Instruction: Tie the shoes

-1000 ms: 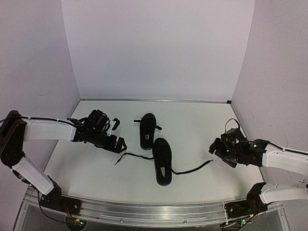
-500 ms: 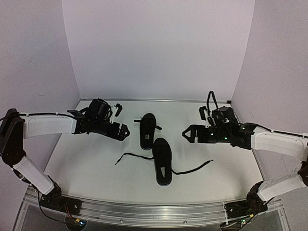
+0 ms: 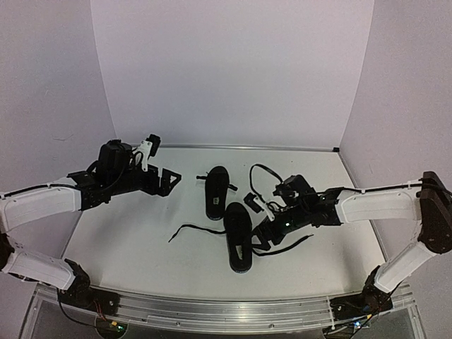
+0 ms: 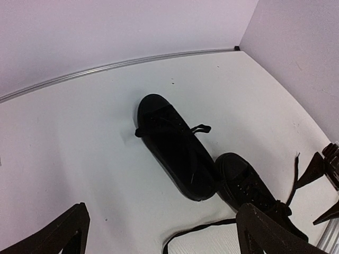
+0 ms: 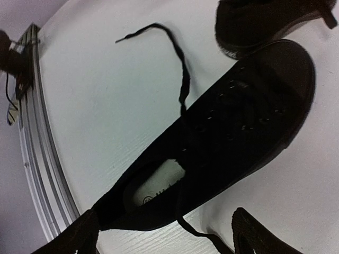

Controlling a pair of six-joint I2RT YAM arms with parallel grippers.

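Currently | right gripper (image 3: 258,219): spread, empty, low over near shoe (image 3: 238,240) mid-table (image 3: 127,240), just beside far shoe (image 3: 217,189) | left gripper (image 3: 164,162): spread, empty, hovering well apart | risk: pinching shoe rather than thin lace (image 3: 291,244), dragging it | unclear: lace under fingers; far shoe's knot.

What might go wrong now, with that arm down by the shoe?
The right tool hangs open at the heel end of the near shoe; closing there, it might pinch the shoe instead of the thin loose lace. A nudge may also shove that shoe into the far shoe lying close by its toe.
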